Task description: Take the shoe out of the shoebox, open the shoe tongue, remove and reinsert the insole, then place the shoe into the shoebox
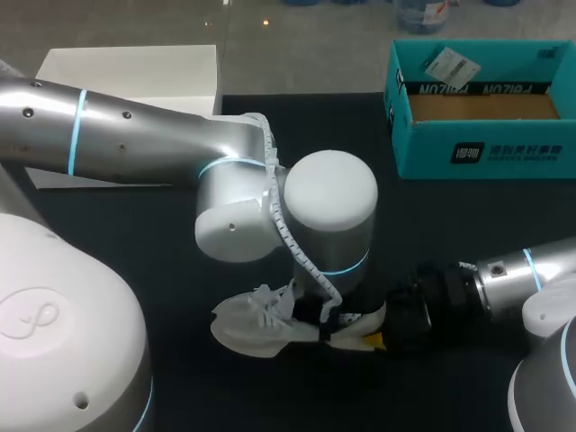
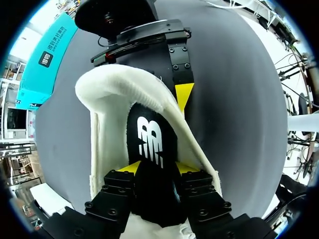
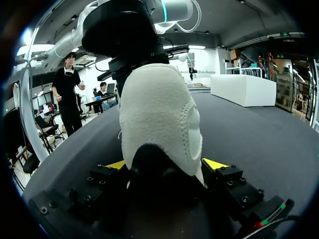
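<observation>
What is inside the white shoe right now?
A black insole lies in the shoe, pinched between the left fingers. The toe end beyond them is covered.

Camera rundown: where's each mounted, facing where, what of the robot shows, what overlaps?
Head view: above and behind, looking down on the black table; left arm and right arm meet over the white fabric shoe, teal cardboard shoebox beyond.
Left wrist view: left wrist, looking down into the shoe; left gripper pinches the black insole.
Right wrist view: right wrist, facing the shoe's heel along the table; right gripper clamps it.
Shared: all three show the shoe.
</observation>
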